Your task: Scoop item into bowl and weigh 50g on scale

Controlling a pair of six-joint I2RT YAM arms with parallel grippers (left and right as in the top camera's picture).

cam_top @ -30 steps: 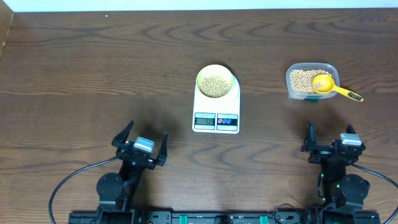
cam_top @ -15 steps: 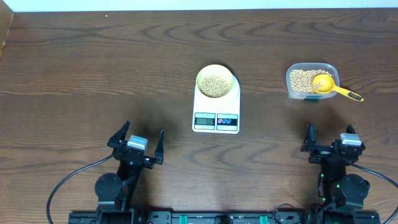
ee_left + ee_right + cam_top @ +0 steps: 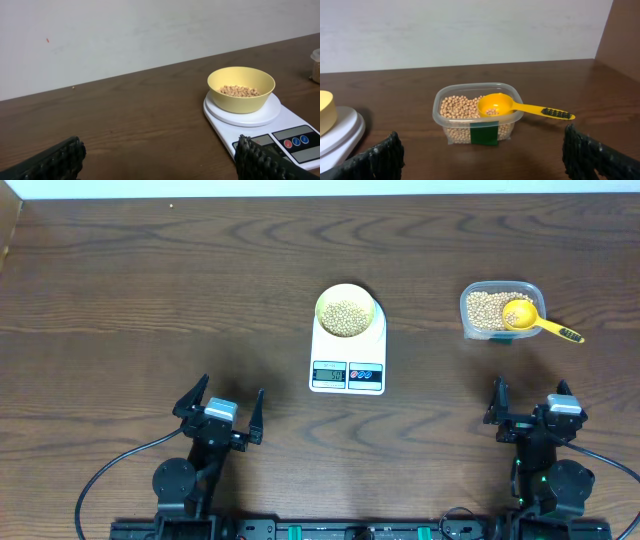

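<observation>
The pale yellow bowl (image 3: 346, 311) (image 3: 241, 89) stands on the white scale (image 3: 348, 350) (image 3: 260, 125) at mid-table, with a layer of tan beans (image 3: 347, 317) (image 3: 239, 90) inside. More beans fill the clear tub (image 3: 500, 310) (image 3: 477, 113) at the right, and the yellow scoop (image 3: 528, 318) (image 3: 512, 106) rests across its rim, handle pointing right. My left gripper (image 3: 218, 406) (image 3: 160, 160) hovers open near the front edge, left of the scale, with nothing between its fingers. My right gripper (image 3: 530, 402) (image 3: 482, 157) stands open and empty in front of the tub.
The dark wooden table (image 3: 150, 290) runs to a pale wall at the back. A wooden panel (image 3: 625, 35) rises at the far right in the right wrist view. Both arm bases and cables sit along the front edge.
My left gripper has barely moved since a second ago. The right arm, bowl, scale, tub and scoop have not moved.
</observation>
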